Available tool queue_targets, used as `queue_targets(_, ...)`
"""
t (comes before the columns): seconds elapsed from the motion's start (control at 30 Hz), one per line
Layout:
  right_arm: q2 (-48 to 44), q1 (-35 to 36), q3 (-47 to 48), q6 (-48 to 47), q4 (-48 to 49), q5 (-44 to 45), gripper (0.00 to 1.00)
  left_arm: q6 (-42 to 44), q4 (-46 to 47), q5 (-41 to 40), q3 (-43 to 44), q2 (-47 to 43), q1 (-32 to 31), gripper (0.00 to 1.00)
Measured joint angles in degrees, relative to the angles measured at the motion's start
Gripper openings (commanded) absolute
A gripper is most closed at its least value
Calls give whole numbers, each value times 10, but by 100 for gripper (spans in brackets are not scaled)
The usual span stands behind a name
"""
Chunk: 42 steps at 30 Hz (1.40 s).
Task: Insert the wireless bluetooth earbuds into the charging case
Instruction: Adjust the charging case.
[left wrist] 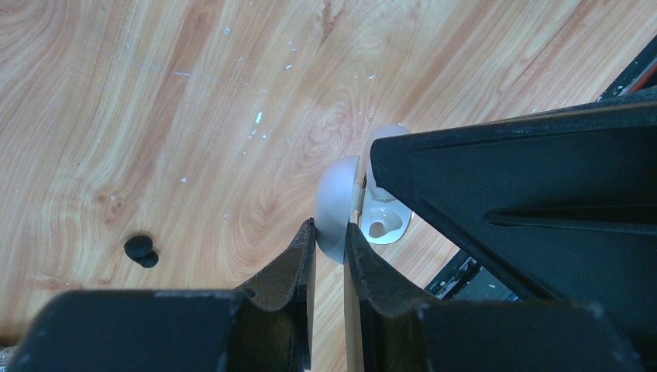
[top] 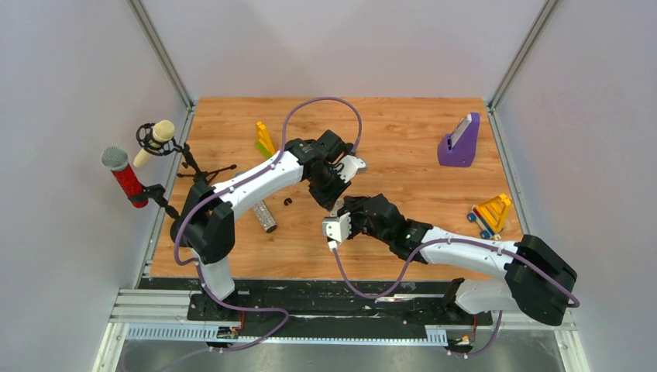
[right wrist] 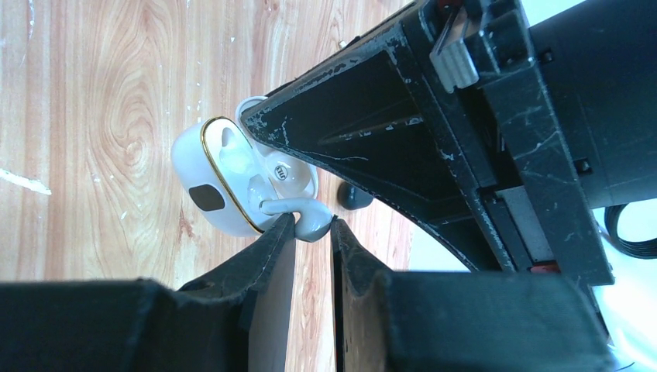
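Right wrist view, centre: my right gripper (right wrist: 313,226) pinched a white earbud (right wrist: 288,206) at the open charging case (right wrist: 221,174), not yet seated; my left gripper (left wrist: 331,236) was clamped on that case; black buds (left wrist: 141,250) lay right of the case on the bench (left wrist: 155,116).

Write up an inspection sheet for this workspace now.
Surface: wooden tabletop, white sliver on it.
Job's things: white charging case open; white earbud at its mouth; black earbud loose on wood.
Clutter: silver cylinder, yellow-green toy, purple phone stand, yellow toy vehicle.
Grippers: left gripper shut on the case; right gripper shut on the white earbud.
Cables: purple cable loops over the left arm.
Surroundings: two microphones on stands at left; grey walls.
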Motion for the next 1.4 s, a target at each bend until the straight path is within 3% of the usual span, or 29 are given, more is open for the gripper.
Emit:
queue_targets(0.73, -4, 8, -6, -24, 1, 0, 28, 0, -4, 5, 0, 0, 0, 14)
queue_targets(1.3, -4, 19, -8, -30, 0, 10, 28, 0, -10, 4, 0, 0, -1, 13)
queue_targets(1.4, -4, 19, -8, -28, -1, 14, 32, 0, -10, -2, 0, 0, -2, 13)
